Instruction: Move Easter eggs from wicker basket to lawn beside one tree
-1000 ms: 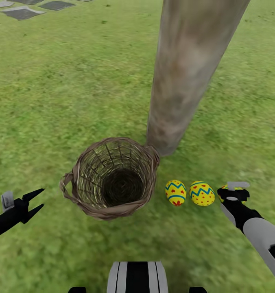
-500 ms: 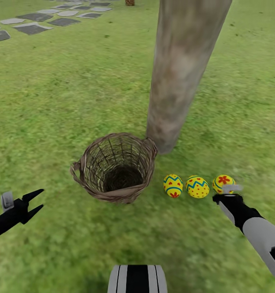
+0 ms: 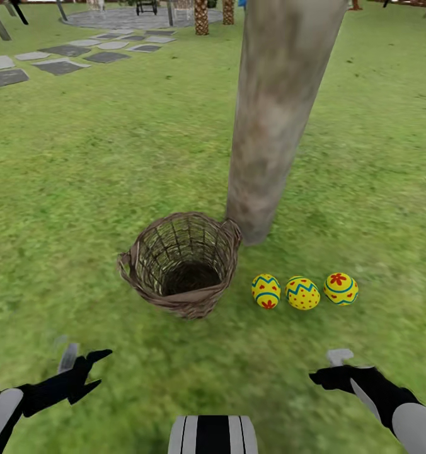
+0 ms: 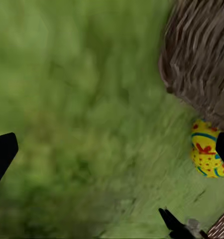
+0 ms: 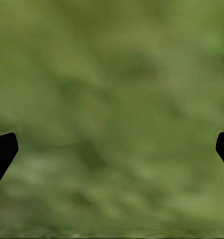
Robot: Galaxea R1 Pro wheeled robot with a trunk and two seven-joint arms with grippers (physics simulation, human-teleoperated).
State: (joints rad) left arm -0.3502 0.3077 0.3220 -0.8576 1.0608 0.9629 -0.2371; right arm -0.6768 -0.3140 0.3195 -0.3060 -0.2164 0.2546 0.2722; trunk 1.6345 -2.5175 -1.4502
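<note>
The lawn (image 3: 87, 164) filled most of the head view, wide and green, with grey stones (image 3: 62, 57) far off in the upper left. The tree (image 3: 276, 120) rose from the middle of the frame up past the top edge, its thick pale trunk planted in the grass. The basket (image 3: 183, 263) stood upright just left of the trunk's foot, its rim touching or almost touching the bark, and nothing could be seen inside it. The three eggs (image 3: 303, 292) lay in a neat row on the grass to the right of the basket and just below the trunk, close to each other, so they all sat by the same tree. That looked like what the job asked for. The left gripper (image 3: 94, 370) was low in the lower left, with its two fingers apart and nothing between them. The right gripper (image 3: 321, 376) was low in the lower right, well away from the eggs; its wrist view showed its dark tips at the two sides with only grass between, so it was apart and empty too. Both arms seemed pulled back because nothing was left to carry.
</note>
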